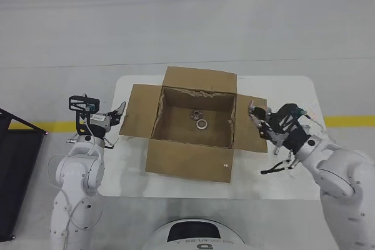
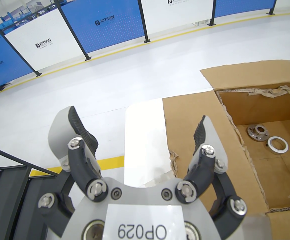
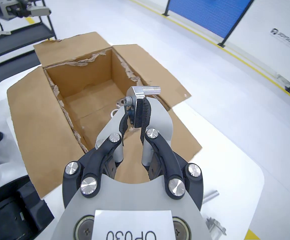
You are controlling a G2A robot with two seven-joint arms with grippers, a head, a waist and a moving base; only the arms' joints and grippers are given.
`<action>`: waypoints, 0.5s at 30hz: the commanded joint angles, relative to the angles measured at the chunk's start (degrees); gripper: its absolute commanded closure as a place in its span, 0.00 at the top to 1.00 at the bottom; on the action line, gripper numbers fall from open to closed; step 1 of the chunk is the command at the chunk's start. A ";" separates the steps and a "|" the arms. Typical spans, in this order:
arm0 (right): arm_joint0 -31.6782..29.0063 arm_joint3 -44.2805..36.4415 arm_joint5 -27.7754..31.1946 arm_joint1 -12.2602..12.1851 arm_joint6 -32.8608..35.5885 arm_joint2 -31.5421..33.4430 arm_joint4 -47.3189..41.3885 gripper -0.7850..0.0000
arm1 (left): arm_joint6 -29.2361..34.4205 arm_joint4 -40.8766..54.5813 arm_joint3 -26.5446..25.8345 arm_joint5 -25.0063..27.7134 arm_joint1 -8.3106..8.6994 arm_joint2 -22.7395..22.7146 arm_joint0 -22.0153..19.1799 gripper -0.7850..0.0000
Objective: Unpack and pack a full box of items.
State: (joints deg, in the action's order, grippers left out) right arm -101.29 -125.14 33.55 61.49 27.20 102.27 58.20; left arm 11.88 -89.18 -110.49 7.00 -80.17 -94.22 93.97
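An open cardboard box point(image 1: 187, 162) stands mid-table with its flaps spread. On its floor lie a metal flange point(image 1: 195, 115) point(image 2: 258, 132) and a white ring point(image 1: 201, 124) point(image 2: 277, 144). My right gripper point(image 1: 257, 119) point(image 3: 134, 112) hovers over the box's right flap, shut on a small metal handle part point(image 3: 141, 93). My left gripper point(image 1: 117, 111) point(image 2: 137, 126) is open and holds nothing, by the left flap point(image 2: 185, 126) at the table's left edge.
The white table point(image 1: 281, 181) has free room in front and on the right. Small metal parts point(image 3: 211, 196) lie on it near my right wrist. A black rack point(image 1: 3, 162) stands off the table to the left.
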 commanded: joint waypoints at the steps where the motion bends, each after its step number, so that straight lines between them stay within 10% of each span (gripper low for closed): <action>1: -3.82 1.37 0.92 -0.01 -2.15 4.85 -1.99 0.00 | 0.00 0.00 0.00 0.00 0.00 0.00 0.00 1.00; 8: -9.39 10.34 4.71 -0.40 0.68 12.85 -11.55 0.00 | 0.00 0.00 0.00 0.00 0.00 0.00 0.00 1.00; 15: -7.51 19.64 -9.66 -0.49 5.56 16.55 -16.34 0.00 | 0.00 0.00 0.00 0.00 0.00 0.00 0.00 1.00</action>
State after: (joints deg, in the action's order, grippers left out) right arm -110.02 -107.82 29.15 61.04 31.35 118.47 41.10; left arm 11.88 -89.18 -110.49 7.00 -80.17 -94.22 93.97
